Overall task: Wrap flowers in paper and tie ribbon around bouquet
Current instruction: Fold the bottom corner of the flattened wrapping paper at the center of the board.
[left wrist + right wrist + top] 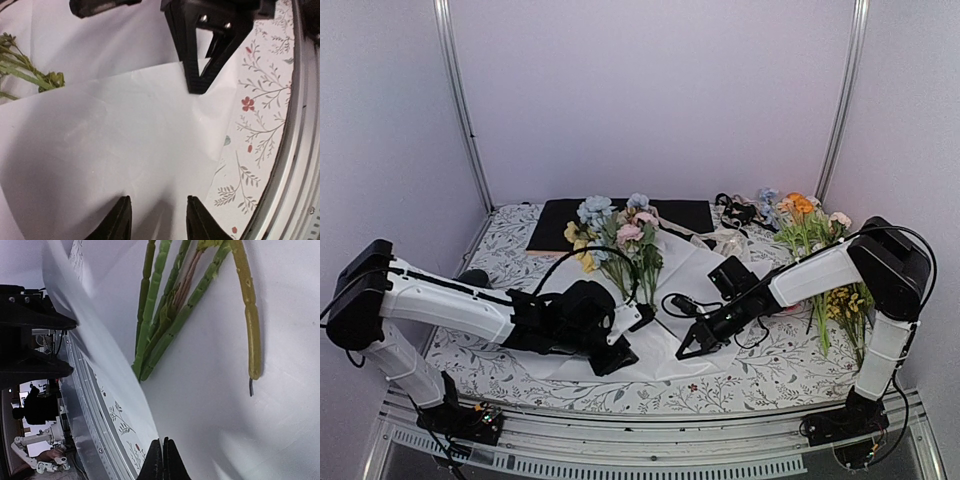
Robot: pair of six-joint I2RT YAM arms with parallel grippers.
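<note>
The flowers lie on the paper, blue, pink and yellow blooms at the far end, green stems pointing toward the near edge. My right gripper is shut on the paper's near edge, and that edge stands lifted in a fold over the stem ends. In the left wrist view the right gripper pinches the sheet's corner. My left gripper hovers open just above the flat paper with nothing between its fingers. The ribbon lies pale and crumpled beyond the paper's far right corner.
A black sheet lies at the back on a peach sheet. Orange-and-yellow sprigs and more stems lie at the right, with a black ribbon behind. The floral tablecloth ends at a metal rail.
</note>
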